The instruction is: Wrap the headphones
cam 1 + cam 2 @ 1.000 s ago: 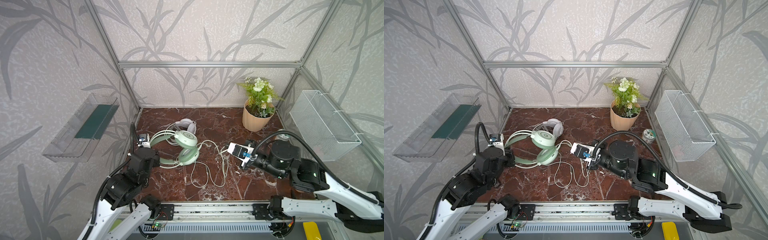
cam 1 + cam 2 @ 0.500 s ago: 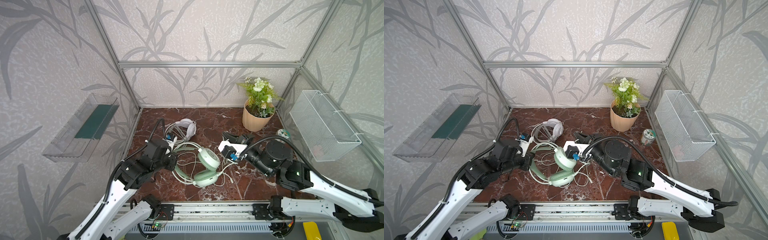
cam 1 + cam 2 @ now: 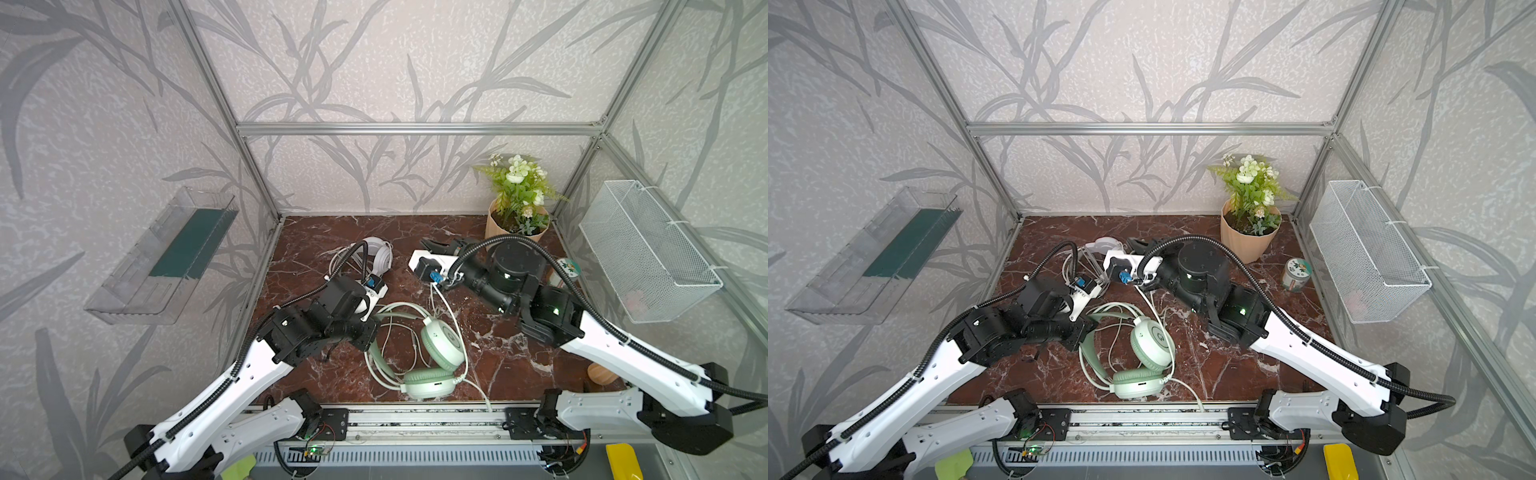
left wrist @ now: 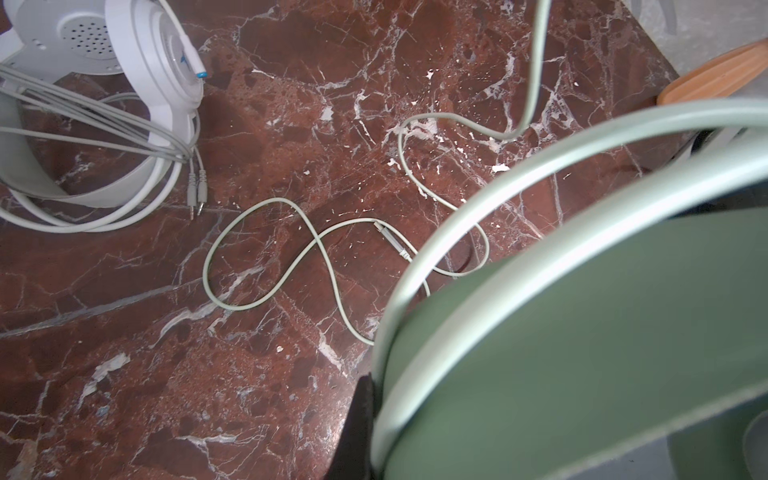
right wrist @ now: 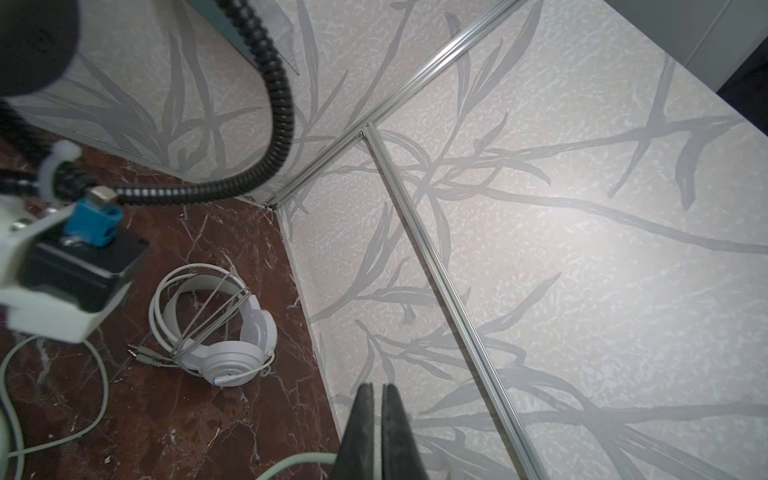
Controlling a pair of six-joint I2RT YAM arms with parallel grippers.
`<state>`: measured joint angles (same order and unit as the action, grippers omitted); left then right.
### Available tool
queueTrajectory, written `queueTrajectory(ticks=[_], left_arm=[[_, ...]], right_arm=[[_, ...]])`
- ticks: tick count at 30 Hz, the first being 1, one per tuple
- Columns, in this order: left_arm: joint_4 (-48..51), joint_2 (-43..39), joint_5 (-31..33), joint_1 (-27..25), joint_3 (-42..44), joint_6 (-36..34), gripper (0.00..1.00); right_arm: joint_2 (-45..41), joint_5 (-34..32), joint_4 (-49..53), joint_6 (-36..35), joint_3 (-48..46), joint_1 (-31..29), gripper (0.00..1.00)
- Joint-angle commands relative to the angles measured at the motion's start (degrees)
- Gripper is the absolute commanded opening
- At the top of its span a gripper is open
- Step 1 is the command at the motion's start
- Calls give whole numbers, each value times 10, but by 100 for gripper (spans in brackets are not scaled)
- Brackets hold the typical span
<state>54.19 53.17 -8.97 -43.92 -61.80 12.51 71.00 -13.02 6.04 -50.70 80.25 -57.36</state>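
Down by the front edge of the marble table (image 3: 519, 365), the mint headset (image 3: 440, 343) is now lying with one earcup almost at the rail. A second ago it was sitting way back beside the white one, so it's getting dragged out into open space. The left gripper (image 3: 1084, 330) is clamping closed on its headband and holding it steady. The mint cable (image 3: 445, 305) is running nearly straight up to the right gripper (image 5: 380, 432), which is pinched shut and, as far as I can tell, gripping it. Earlier that cable was lying in loose loops mid-table, so my guess is the slack is getting pulled out for winding. Further back, the white headset (image 3: 380, 259) is sitting unmoved, its cable already wound round the band.
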Motion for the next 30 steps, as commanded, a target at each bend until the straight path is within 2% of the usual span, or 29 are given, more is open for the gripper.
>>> queueTrajectory(ticks=[1, 2, 5, 7, 9, 14, 20, 23, 27, 30], left_arm=[[-46, -1, -35, -24, -21, 17, 0], [-47, 2, -32, -32, -24, 19, 0], [-22, 2, 37, -47, -36, 15, 0], [5, -2, 117, -45, -42, 24, 0], [30, 12, 148, -32, -49, 28, 0], [31, 62, 116, -27, -69, 32, 0], [15, 66, 93, -30, -103, 43, 0], [21, 73, 108, -33, -109, 57, 0], [36, 77, 158, -33, -105, 87, 0], [20, 73, 133, -33, -106, 95, 0]], right_arm=[[35, 17, -4, 54, 47, 21, 0], [45, 4, -5, 56, 55, 22, 0], [40, -10, -8, 72, 63, 20, 0], [10, 4, -33, 89, 37, 21, 0], [-13, 29, -31, 104, 23, 20, 0], [-28, 42, -5, 139, 18, 4, 0], [-5, 25, -21, 151, 2, -6, 0], [21, -17, -23, 143, 20, -6, 0], [20, -28, -22, 174, 30, -7, 0], [28, -23, -31, 177, 21, -7, 0]])
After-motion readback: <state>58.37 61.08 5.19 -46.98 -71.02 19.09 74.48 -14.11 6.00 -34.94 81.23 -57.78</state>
